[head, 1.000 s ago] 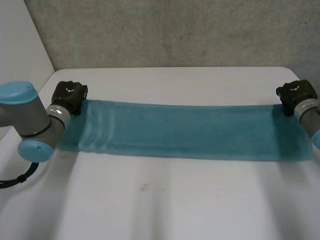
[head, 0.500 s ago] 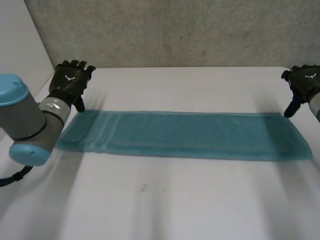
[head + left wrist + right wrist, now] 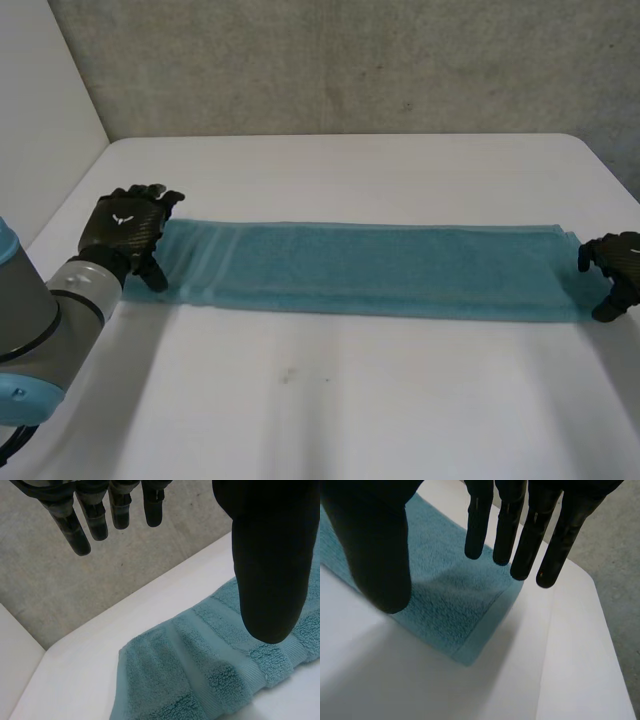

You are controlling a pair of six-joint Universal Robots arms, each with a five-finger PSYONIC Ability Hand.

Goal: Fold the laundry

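— Towel [image 3: 380, 270]?
— Stretched flat as a long teal strip across the white table [image 3: 330, 400], from nine to three o'clock.
— Left hand [image 3: 125, 228]?
— Over the nine o'clock end, fingers [image 3: 77, 532] straight, gripping nothing.
— Right hand [image 3: 615, 265]?
— Same at three o'clock, spread loose above the corner.
— Beyond, at twelve?
— Rough grey concrete wall [image 3: 350, 60].

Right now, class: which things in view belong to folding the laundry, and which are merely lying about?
Job: teal towel; left hand, open at one end; right hand, open at the other.
Not part of it: white table; grey wall.
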